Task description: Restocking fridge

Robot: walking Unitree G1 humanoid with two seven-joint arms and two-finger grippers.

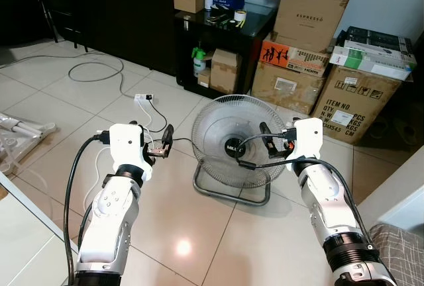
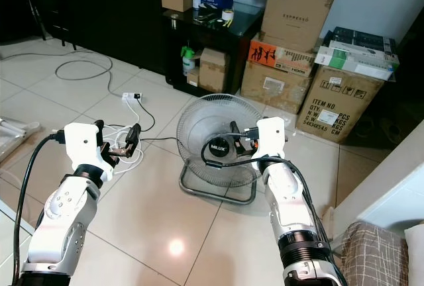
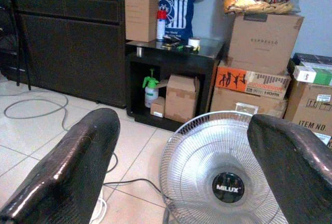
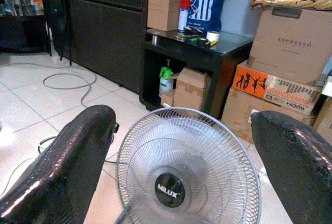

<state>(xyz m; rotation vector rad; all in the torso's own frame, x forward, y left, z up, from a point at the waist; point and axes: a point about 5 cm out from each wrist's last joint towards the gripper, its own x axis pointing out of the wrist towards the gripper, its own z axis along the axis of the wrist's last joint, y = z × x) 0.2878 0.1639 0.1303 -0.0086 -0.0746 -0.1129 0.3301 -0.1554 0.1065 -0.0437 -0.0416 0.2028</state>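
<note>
Facing a round silver wire-cage floor fan (image 1: pixel 233 145) with no fridge or stock yet visible, the left tool (image 1: pixel 165 142) and right tool (image 1: pixel 264 142) hover empty with fingers spread apart, so turning to find the fridge seems wise.

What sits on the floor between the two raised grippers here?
A round floor fan on a metal stand, seen in the left eye view between the left gripper and right gripper. Both wrist views face it.
</note>
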